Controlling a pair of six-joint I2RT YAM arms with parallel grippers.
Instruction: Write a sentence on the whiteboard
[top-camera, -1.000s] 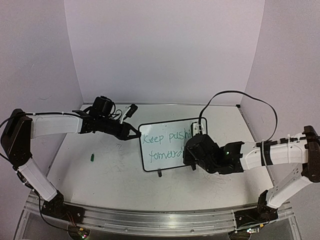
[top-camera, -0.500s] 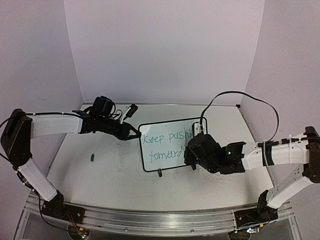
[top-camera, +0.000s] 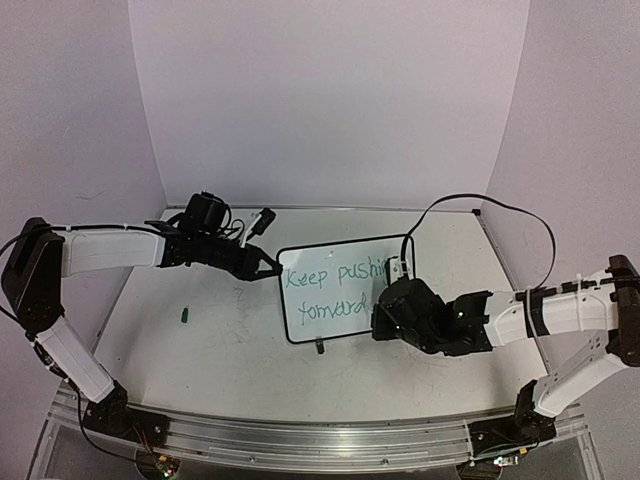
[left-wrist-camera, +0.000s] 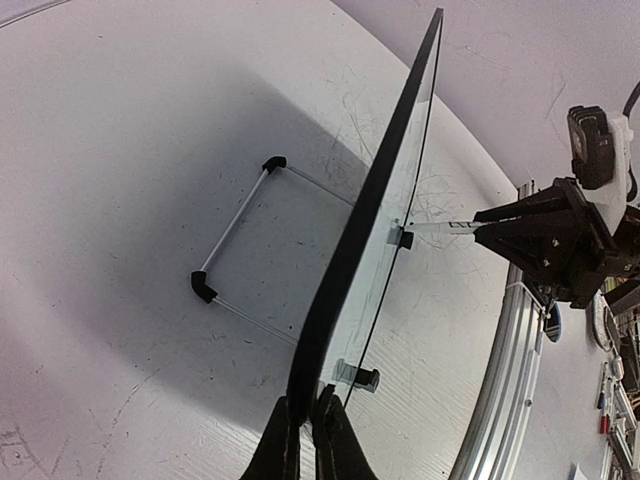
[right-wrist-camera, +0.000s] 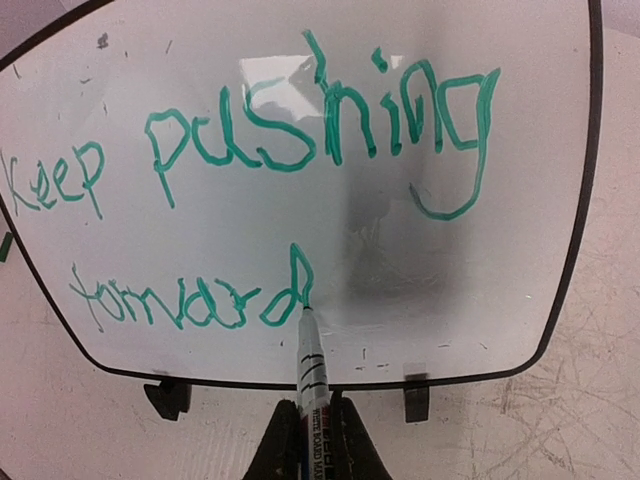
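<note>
1. Between the pressed-together fingers of my right gripper (right-wrist-camera: 308, 425) sits the marker (right-wrist-camera: 310, 365), its tip touching the foot of the last "d" in "forward".
2. My left gripper (left-wrist-camera: 305, 418) is pinched shut on the left edge of the whiteboard (right-wrist-camera: 480, 290), steadying it where it stands on its feet in the middle of the table (top-camera: 200, 340).
3. The sentence (right-wrist-camera: 300, 150), "Keep pushing forward", reads whole in two green lines.
4. I judge the writing is at its last stroke. Next I should lift the tip straight off without smearing, with the whiteboard braced until the tip clears.
</note>
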